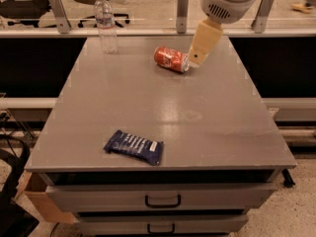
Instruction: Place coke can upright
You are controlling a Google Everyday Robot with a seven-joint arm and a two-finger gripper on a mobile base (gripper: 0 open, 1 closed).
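Gripper (pixel 197 60) well higher than toppled coke can (pixel 171 59); water bottle (pixel 106 24), snack packet (pixel 133 147) apart.

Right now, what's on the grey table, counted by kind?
Soda cans: 1, the coke can, on its side.
Bottles: 1, the water bottle, upright.
Snack packets: 1, the dark blue snack packet.
Total: 3 on the table.
The gripper hovers well above the height of the can.

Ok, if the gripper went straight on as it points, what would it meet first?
Probably the silver end of the tipped coke can; the gripper hangs well above its height, pointing down-left. Depth unclear, so possibly the table instead.
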